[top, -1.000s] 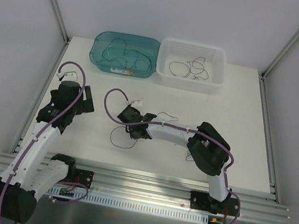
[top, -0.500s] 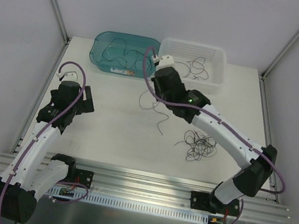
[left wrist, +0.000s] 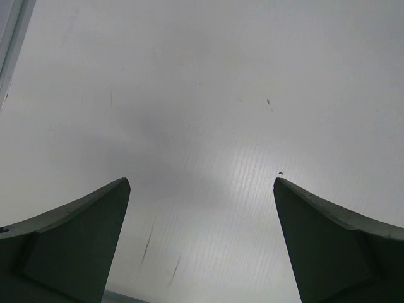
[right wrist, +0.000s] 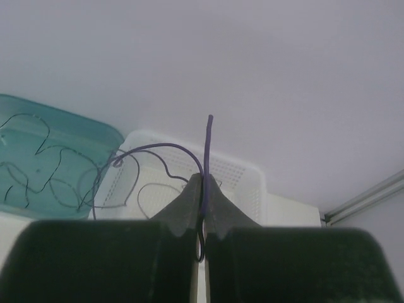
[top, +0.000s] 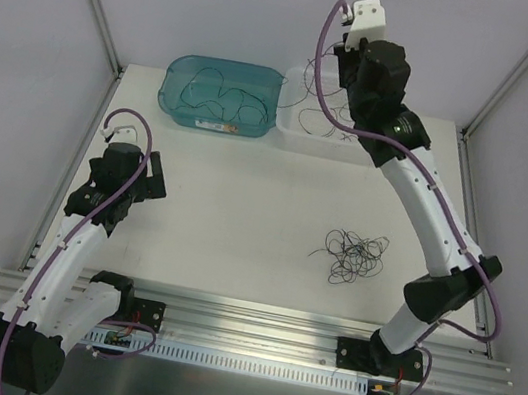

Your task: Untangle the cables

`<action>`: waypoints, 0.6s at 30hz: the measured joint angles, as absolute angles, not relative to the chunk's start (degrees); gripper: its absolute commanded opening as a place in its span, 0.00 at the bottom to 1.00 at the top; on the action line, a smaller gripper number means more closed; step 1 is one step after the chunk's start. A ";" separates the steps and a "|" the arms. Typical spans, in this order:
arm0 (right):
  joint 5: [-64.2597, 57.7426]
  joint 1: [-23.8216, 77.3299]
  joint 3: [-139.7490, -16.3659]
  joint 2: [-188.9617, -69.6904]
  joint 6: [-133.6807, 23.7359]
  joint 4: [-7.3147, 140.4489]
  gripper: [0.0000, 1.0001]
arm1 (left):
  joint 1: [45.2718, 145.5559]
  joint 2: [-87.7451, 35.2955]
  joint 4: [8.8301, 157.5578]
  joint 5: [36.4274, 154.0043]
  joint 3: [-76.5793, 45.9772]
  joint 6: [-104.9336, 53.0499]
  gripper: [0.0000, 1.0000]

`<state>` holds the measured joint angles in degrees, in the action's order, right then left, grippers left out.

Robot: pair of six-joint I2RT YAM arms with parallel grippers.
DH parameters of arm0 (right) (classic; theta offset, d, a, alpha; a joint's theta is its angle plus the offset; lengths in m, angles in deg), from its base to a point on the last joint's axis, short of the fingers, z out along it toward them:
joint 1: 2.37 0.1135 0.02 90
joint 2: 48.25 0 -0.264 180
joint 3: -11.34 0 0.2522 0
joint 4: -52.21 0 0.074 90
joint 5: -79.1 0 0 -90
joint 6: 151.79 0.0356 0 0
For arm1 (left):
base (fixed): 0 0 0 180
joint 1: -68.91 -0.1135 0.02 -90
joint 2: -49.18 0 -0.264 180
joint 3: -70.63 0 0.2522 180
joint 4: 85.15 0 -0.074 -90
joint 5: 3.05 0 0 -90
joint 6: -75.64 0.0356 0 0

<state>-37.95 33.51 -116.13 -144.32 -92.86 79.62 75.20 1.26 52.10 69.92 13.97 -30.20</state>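
Top view: my right gripper is up high over the white basket at the far edge, and a thin purple cable dangles from it toward the basket's left end. A few loose cables already lie in that basket. More sit in the teal bin just left of it, touching it side by side. One tangle is left on the table, right of centre and near my right arm's elbow, well apart from both grippers. I judge the task partly done: some strands are sorted into the two containers, one is in hand and not yet dropped, and the clump is yet to be picked apart. My left gripper sits low at the left side of the table, far from any cable. Left wrist view: jaws spread wide, the two fingertips at the frame's lower corners, only bare table between them, holding nothing. No cable is in sight here. Right wrist view: jaws pinched together on the purple cable, which runs up between the tips. A short end sticks straight up above them, and a long loop arcs out to the left and down over the basket's left rim. The basket is below and beyond the tips, the teal bin to its left with dark curly strands inside. The plain wall is behind. The tangle is not in this view.
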 measured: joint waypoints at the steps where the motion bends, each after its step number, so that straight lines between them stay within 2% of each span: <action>1: -37.23 32.43 -117.53 -146.04 -93.51 78.33 0.01 | 75.20 1.24 52.10 69.92 14.00 -30.20 0.99; 6: -34.30 27.34 -122.71 -156.19 -95.48 72.67 0.01 | 75.20 0.74 52.10 69.94 14.04 -30.15 0.99; 8: -33.62 25.07 -124.13 -161.02 -95.57 71.18 0.06 | 75.20 0.41 52.10 69.94 14.06 -30.15 0.99; 9: -33.44 23.95 -124.96 -163.66 -95.48 70.66 0.19 | 75.20 0.28 52.10 69.94 14.06 -30.15 0.99; 10: -33.34 22.88 -125.38 -166.31 -95.06 70.20 0.28 | 75.20 0.15 52.10 69.96 14.06 -30.15 0.99; 11: -33.29 21.90 -125.58 -168.73 -94.82 69.98 0.48 | 75.20 -0.03 52.12 69.96 14.06 -30.15 0.99; 14: -33.44 19.52 -125.38 -174.94 -93.77 70.75 0.68 | 75.20 -0.44 52.10 70.00 14.08 -30.11 0.99; 18: -33.79 18.03 -120.77 -176.86 -92.31 72.91 0.84 | 75.20 -0.88 52.12 70.70 14.08 -29.98 0.99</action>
